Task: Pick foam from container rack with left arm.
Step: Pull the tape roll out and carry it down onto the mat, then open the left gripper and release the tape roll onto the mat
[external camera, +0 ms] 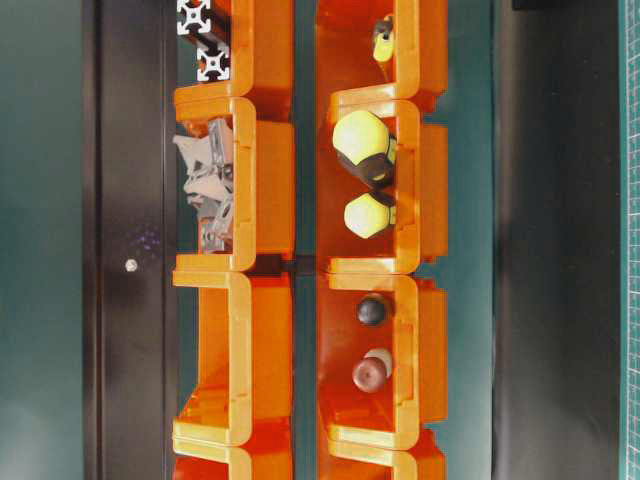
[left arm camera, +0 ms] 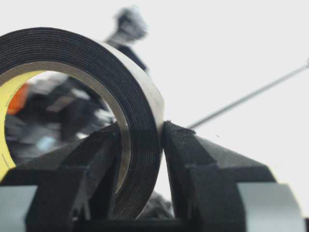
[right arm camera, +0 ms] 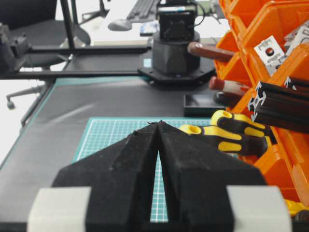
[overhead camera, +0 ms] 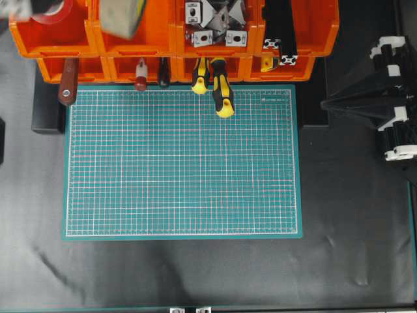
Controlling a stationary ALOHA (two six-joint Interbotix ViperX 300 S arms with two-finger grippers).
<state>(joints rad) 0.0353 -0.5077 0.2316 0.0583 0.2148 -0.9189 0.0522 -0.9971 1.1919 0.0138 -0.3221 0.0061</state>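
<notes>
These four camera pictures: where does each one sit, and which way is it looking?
Overhead: looks straight down on the green mat and container rack; right arm at the right edge.
Table-level: faces the rack's bins, picture turned sideways; no arm.
Left wrist: on the left gripper, clamping the foam.
Right wrist: behind the shut right gripper, facing the mat.
Shared: yellow-black screwdrivers.

A workshop or robotics lab bench is showing here. Orange bins (overhead camera: pixel 176 39) are sitting in two joined rows, holding screwdrivers (overhead camera: pixel 221 91) with yellow-and-black handles, wooden-handled tools (overhead camera: pixel 68 88), metal brackets (overhead camera: pixel 215 23) and black aluminium bars (right arm camera: pixel 280 108). A green gridded cutting mat (overhead camera: pixel 182 163) is lying on a black table (overhead camera: pixel 195 274). Behind, an office chair (right arm camera: pixel 29 19) and a keyboard (right arm camera: pixel 145 7) on a white desk are standing in view.
</notes>
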